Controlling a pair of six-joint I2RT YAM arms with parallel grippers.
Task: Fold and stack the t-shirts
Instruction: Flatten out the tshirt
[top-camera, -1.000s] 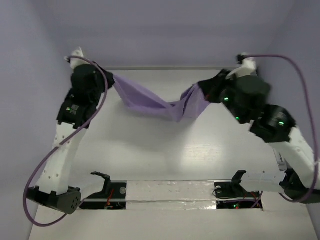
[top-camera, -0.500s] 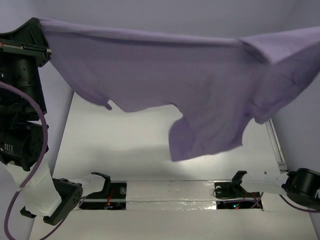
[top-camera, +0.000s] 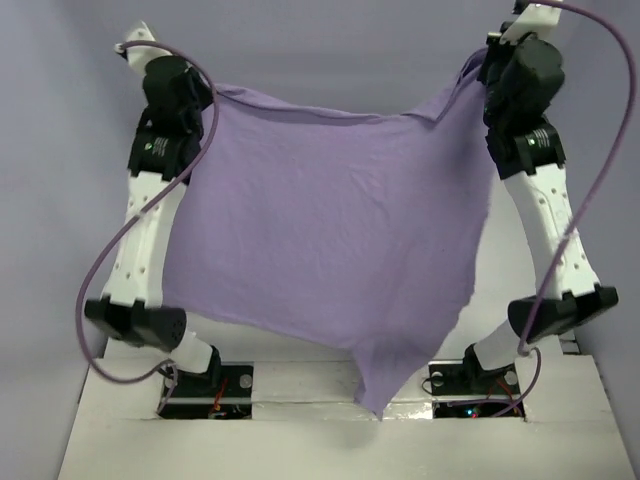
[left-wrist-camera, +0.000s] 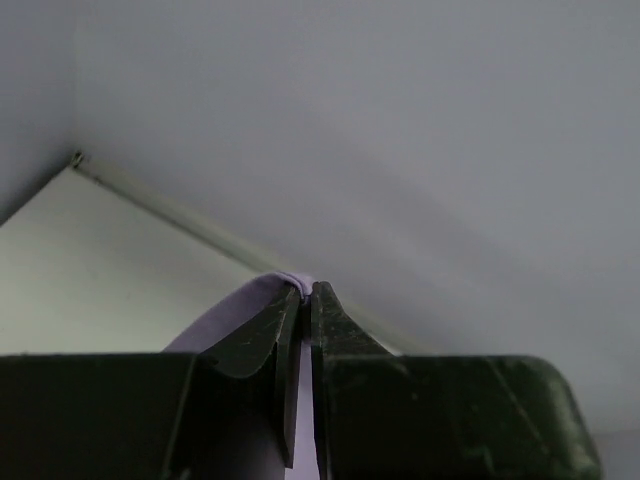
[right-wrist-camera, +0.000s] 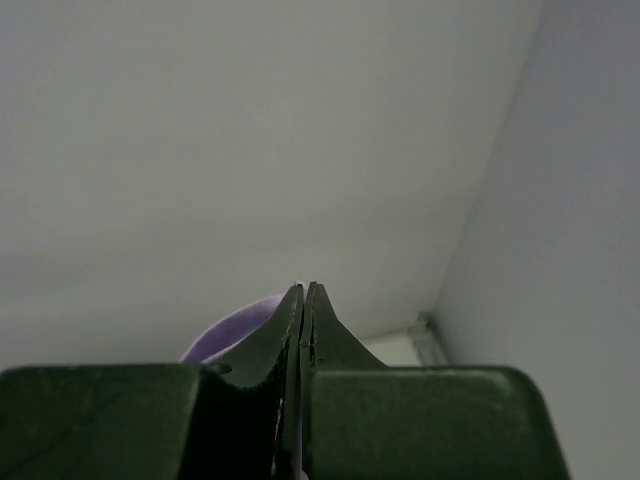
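Note:
The lavender t-shirt (top-camera: 330, 240) hangs spread out in the air between both arms, high above the table, and hides most of it. Its lowest corner hangs down at the near edge between the arm bases. My left gripper (top-camera: 212, 92) is shut on the shirt's upper left corner. In the left wrist view the cloth (left-wrist-camera: 230, 315) is pinched between the shut jaws of my left gripper (left-wrist-camera: 303, 292). My right gripper (top-camera: 484, 62) is shut on the upper right corner. In the right wrist view a fold of cloth (right-wrist-camera: 235, 325) bulges left of the shut jaws of my right gripper (right-wrist-camera: 304, 290).
The white table (top-camera: 560, 440) shows only at the near edge, corners and right side. The arm bases (top-camera: 470, 380) stand at the near edge. Grey-purple walls (top-camera: 320, 40) close in the back and both sides. Purple cables (top-camera: 100, 280) loop beside each arm.
Both arms lifted the shirt from a sagging bunch high over the table and swung it up. It now hangs as a flat sheet held by its two top corners.

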